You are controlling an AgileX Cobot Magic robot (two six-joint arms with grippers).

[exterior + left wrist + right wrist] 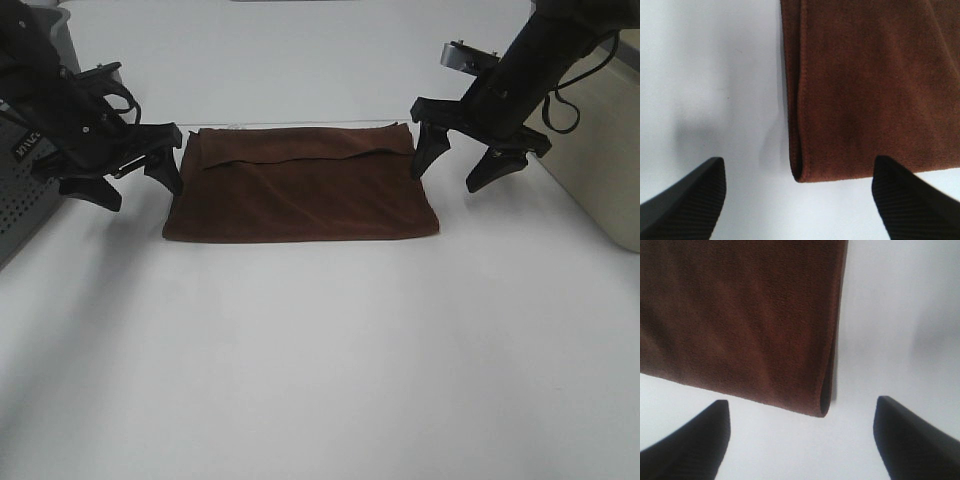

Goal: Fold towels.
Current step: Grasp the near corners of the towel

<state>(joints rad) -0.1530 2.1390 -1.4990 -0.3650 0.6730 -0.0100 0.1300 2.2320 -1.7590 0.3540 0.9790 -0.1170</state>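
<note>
Only corners of the towel (300,195) show in wrist views; left gripper (140,190) and right gripper (445,180) gape open

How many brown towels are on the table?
1. The towel lies folded on the table, between the open left gripper and the open right gripper. Nothing shows whether another hides under it.

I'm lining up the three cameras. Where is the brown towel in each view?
Exterior high: towel folded flat, mid-table toward the back, between left end effector and right end effector.
Left wrist: its folded corner lies ahead, between the open fingers.
Right wrist: another folded corner, likewise between the open fingers.
Shared landmark: the white table under it.
</note>
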